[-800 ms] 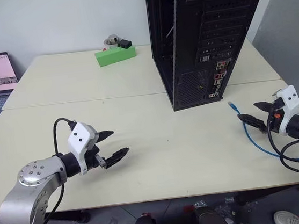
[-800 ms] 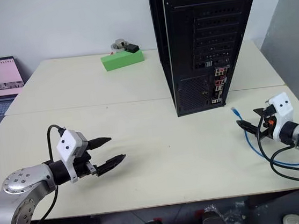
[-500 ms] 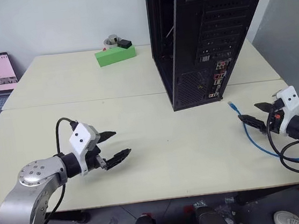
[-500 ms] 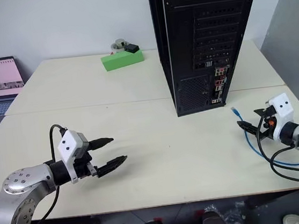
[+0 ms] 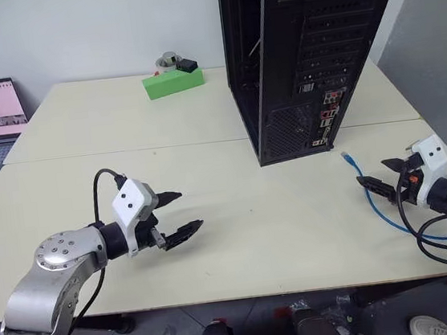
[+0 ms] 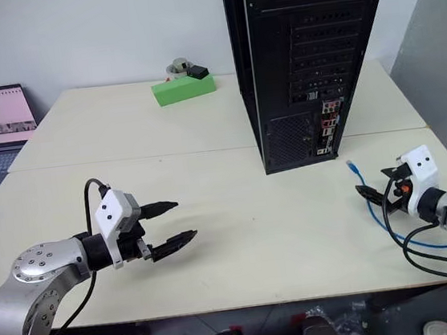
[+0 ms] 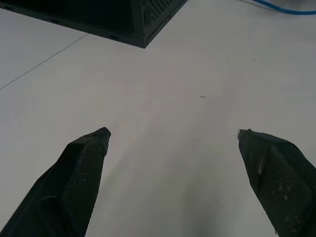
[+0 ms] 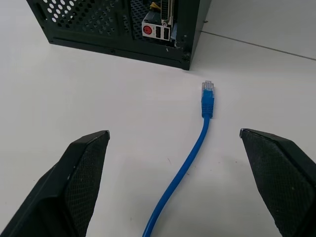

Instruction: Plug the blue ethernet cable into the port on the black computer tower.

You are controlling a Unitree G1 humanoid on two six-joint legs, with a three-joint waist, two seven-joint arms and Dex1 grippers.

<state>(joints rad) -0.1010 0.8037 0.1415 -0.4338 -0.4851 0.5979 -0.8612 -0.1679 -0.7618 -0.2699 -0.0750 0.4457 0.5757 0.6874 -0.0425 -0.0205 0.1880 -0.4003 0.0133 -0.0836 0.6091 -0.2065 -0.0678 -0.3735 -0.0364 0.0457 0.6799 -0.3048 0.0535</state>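
The black computer tower [image 5: 299, 54] is seen upper centre on the table [image 5: 203, 129]; the port [image 5: 325, 121] is probably in its low rear cluster. The blue ethernet cable [image 5: 372, 195] lies free at right, beside the released right end effector [image 5: 384, 179]. The left end effector [image 5: 176, 213] is spread, empty.

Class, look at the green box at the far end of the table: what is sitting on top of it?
On the green box rests a small black block; a grey round object is behind the box. The part of its top beneath the block is covered, and what the round object is cannot be made out.

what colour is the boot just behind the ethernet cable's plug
Bright blue, like the rest of the ethernet cable; clearest in the right wrist view.
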